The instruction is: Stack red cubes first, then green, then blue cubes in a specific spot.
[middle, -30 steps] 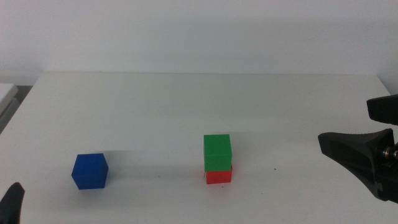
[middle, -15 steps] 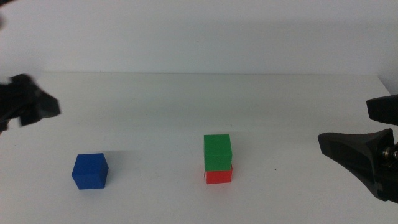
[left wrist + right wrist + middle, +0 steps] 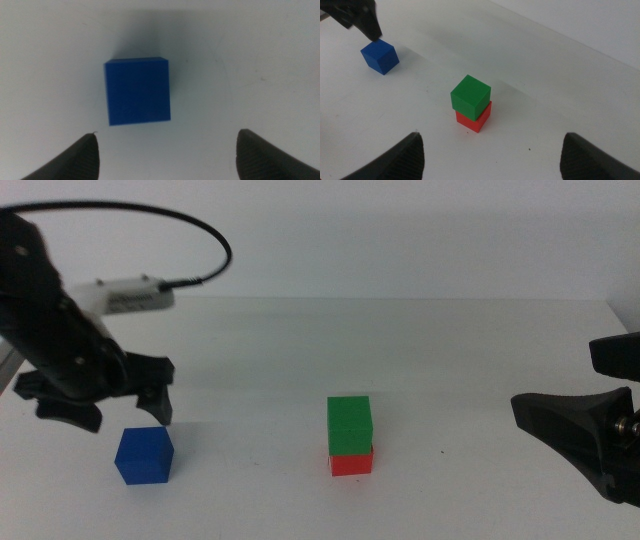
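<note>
White matte tabletop [image 3: 420,340] fills the scene, backed by a plain pale wall. Over its left part the left gripper [image 3: 105,412] hangs just above the small solid deep-blue cube [image 3: 144,454], its two dark jaws spread wide, wider than the cube, and holding nothing; in the left wrist view the blue cube [image 3: 137,91] lies on the table ahead of the gap between the jaw tips and touches neither of them. A white-sleeved black cable [image 3: 150,260] arcs up from that arm's wrist. At the right edge the right gripper [image 3: 585,405] waits high over the table, well apart from the cubes, its jaws also wide apart and empty. Three cubes are on the table, one of each colour: the small bright-green matte cube [image 3: 349,426] sits on top of the small bright-red matte cube [image 3: 351,463] near the table's middle, the green one turned slightly against the red one below it, and the blue one stands alone to the left, well apart from that stack. A tiny dark speck [image 3: 441,451] marks the table right of the stack. Compared with half a second ago, the left arm has come in from the left edge to a place over the blue cube, while the cubes and the right gripper have stayed where they were.
</note>
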Available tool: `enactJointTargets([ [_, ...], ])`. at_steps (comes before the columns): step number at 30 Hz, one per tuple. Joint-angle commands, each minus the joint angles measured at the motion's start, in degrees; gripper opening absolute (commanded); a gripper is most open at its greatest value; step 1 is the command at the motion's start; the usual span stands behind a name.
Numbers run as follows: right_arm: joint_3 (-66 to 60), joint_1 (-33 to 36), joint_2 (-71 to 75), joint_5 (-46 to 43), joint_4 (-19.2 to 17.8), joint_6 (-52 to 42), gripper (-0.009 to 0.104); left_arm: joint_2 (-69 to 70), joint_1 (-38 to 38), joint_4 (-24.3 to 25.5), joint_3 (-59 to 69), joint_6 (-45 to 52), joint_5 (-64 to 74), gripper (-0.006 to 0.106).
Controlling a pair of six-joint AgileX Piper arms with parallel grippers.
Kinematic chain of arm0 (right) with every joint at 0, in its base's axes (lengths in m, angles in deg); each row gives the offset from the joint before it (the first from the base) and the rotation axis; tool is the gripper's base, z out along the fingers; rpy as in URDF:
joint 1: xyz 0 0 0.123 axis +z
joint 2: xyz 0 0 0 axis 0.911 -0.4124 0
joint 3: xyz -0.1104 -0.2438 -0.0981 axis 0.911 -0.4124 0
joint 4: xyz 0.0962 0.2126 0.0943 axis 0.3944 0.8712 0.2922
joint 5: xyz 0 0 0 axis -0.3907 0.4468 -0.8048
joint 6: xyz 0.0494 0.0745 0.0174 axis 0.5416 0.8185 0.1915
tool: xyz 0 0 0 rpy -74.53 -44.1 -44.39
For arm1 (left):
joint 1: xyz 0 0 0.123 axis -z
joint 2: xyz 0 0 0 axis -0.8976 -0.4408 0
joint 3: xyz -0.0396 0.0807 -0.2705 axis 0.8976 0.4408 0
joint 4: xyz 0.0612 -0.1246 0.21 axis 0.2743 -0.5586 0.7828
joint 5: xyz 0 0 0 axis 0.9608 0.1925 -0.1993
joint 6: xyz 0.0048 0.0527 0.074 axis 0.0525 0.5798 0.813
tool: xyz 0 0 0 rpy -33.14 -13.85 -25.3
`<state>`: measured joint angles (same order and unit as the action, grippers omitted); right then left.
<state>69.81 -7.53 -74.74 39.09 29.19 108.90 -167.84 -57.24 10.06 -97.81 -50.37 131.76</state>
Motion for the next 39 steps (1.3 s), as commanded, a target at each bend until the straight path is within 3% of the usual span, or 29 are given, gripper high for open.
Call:
enactJointTargets([
  [1,-0.14,0.15,0.26,-0.50,-0.27,-0.26,0.093,-2.57,0.84,0.73,-0.45,0.23,-1.40,0.094],
  [16,-0.14,0.15,0.26,-0.50,-0.27,-0.26,0.093,-13.59,0.84,3.56,0.84,0.11,-9.62,0.094],
  [19,-0.14,0.15,0.26,-0.50,-0.27,-0.26,0.093,-15.50,0.84,3.56,0.91,0.26,-9.75,0.090],
  [21,-0.14,0.15,0.26,-0.50,-0.27,-0.26,0.093,-15.62,0.84,3.56,1.35,0.15,-11.09,0.082],
  [24,-0.14,0.15,0.26,-0.50,-0.27,-0.26,0.093,-15.50,0.84,3.17,1.41,-0.60,-11.08,0.057],
  [27,-0.14,0.15,0.26,-0.50,-0.27,-0.26,0.093,-14.74,0.84,1.04,1.41,-2.26,-8.18,0.019],
  [29,-0.14,0.15,0.26,-0.50,-0.27,-0.26,0.093,-12.77,1.76,-3.67,0.70,-3.15,-5.06,-0.002],
  [31,-0.14,0.15,0.26,-0.50,-0.27,-0.26,0.093,-10.20,4.79,-4.69,-2.06,-5.37,-2.63,-0.002],
  [32,-0.14,0.15,0.26,-0.50,-0.27,-0.26,0.093,-8.93,7.64,-2.79,-4.81,-8.45,-1.43,-0.002],
  [36,-0.14,0.15,0.26,-0.50,-0.27,-0.26,0.093,-9.23,21.58,12.55,-20.78,-23.75,7.33,-0.002],
  [39,-0.14,0.15,0.26,-0.50,-0.27,-0.26,0.093,-12.78,30.19,16.52,-31.91,-32.54,9.12,-0.002],
])
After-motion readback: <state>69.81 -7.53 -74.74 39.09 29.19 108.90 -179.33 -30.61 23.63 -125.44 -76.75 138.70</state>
